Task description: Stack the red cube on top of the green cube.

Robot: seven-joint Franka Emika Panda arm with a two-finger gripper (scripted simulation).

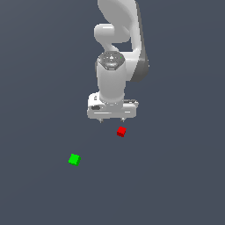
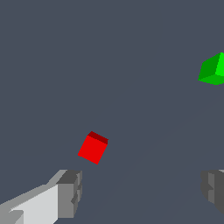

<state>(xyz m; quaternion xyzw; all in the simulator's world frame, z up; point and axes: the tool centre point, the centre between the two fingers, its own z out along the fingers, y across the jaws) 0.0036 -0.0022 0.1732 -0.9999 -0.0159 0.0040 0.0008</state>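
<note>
The red cube (image 1: 121,131) lies on the dark grey floor, just below my white gripper (image 1: 112,119) in the exterior view. The green cube (image 1: 74,159) lies apart from it, further toward the exterior view's left and nearer the camera. My gripper is open and empty, its two short fingertips (image 1: 101,120) spread wide. In the wrist view the red cube (image 2: 92,148) sits close to one grey finger pad (image 2: 70,192), outside the gap between the fingers. My gripper (image 2: 142,190) holds nothing. The green cube (image 2: 213,69) shows partly at the picture's edge.
The floor (image 1: 176,176) is a plain dark grey surface. The white arm (image 1: 118,52) rises behind the gripper. No other objects show.
</note>
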